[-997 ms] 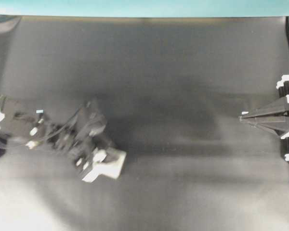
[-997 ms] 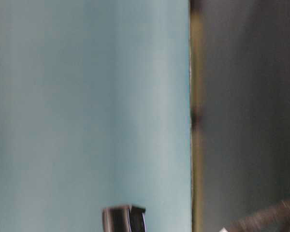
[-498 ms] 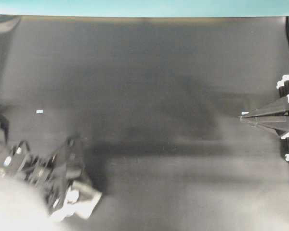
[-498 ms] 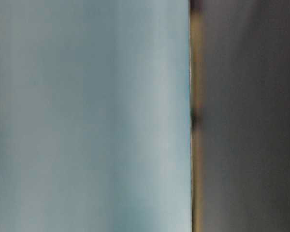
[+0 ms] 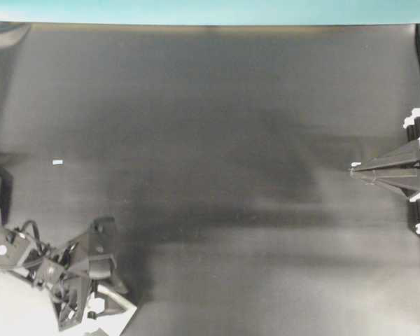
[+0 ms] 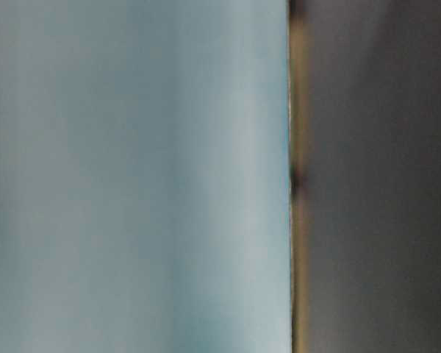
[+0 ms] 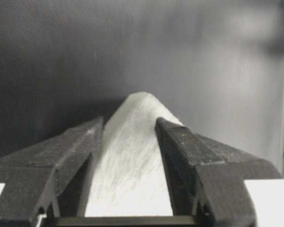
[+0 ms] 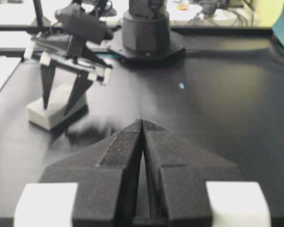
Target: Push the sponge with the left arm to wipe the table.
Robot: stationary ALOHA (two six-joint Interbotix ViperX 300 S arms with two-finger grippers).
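The white sponge (image 7: 132, 161) sits between the fingers of my left gripper (image 7: 129, 122), which is shut on its sides and holds it down on the black table (image 5: 231, 140). In the overhead view the left gripper (image 5: 106, 306) is at the bottom left corner, and only a pale corner of the sponge (image 5: 124, 317) shows at the frame's edge. The right wrist view shows the left gripper (image 8: 57, 101) straddling the sponge (image 8: 42, 117). My right gripper (image 5: 351, 168) is shut and empty at the right edge; it also shows in the right wrist view (image 8: 143, 122).
A tiny pale speck (image 5: 57, 162) lies on the table at the left, also seen in the right wrist view (image 8: 181, 86). A teal strip (image 5: 210, 10) runs along the far edge. The left arm's base (image 8: 146, 28) stands behind. The table-level view is blurred.
My left gripper has slid the sponge down and to the left across the table, into the bottom left corner of the overhead view. The right arm has not moved.
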